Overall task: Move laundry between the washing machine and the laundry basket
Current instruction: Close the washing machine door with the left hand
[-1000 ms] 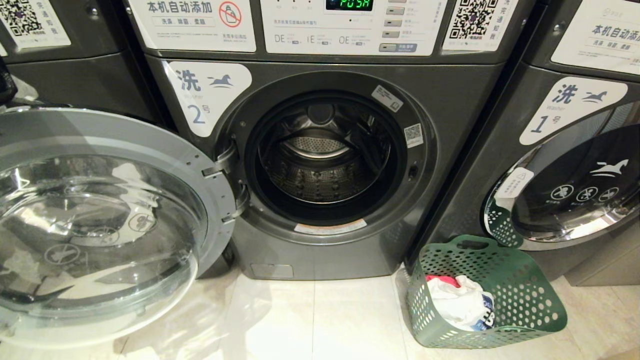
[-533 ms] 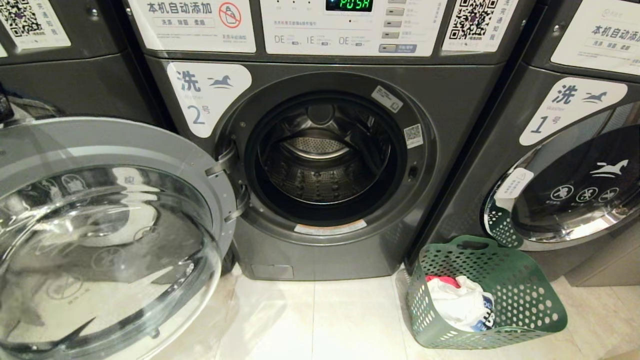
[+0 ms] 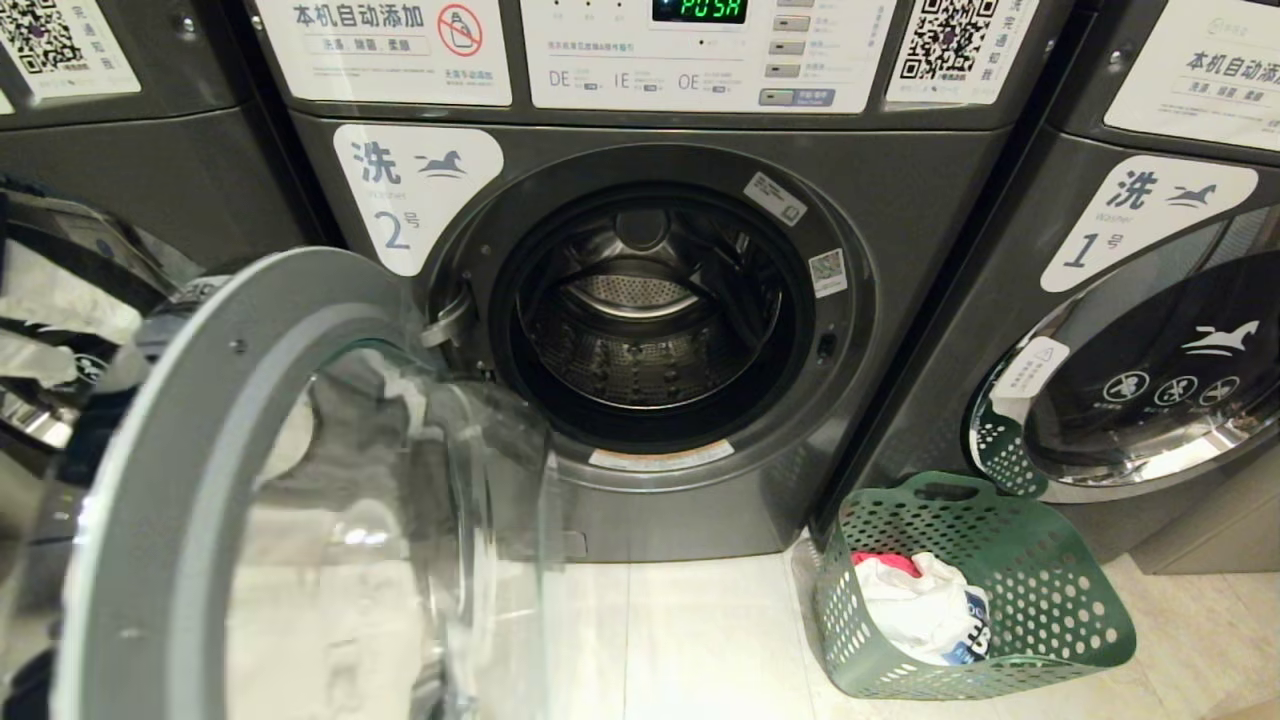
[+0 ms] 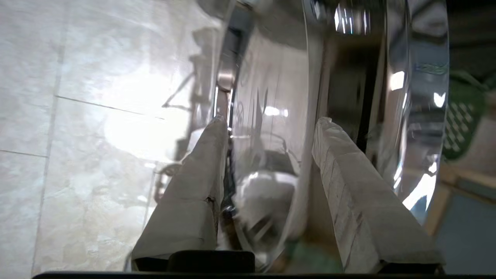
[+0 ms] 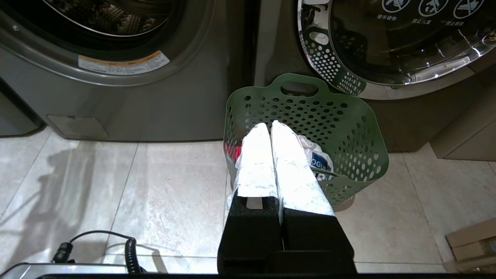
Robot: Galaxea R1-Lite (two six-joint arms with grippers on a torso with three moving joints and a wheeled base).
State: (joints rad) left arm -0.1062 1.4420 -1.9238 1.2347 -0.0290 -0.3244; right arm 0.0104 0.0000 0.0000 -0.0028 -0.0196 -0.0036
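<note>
Nearest, the left gripper [image 4: 267, 131] is pushing the outer side of the round glass door [image 3: 300, 480], half swung; I judge door-handling is the step. Right gripper [image 5: 271, 131] hangs closed, empty. Laundry [image 3: 920, 600] lies in the laundry basket [image 3: 1060, 590] on the floor; the washing machine [image 3: 640, 310] drum looks empty. Next: swing the door shut.

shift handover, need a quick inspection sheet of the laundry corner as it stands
surface: pale tiled floor, glossy.
job's things: washing machine number 2, its door hanging open, drum looks empty; laundry basket on the floor by machine 1, leaning back; laundry inside it, white with red showing.
clutter: cardboard box at the floor's edge.
grippers: left tool pushing the door's outer side; right tool shut, empty, held back from the basket.
cables: coiled black cable on the floor.
surroundings: machine 1, door closed.
</note>
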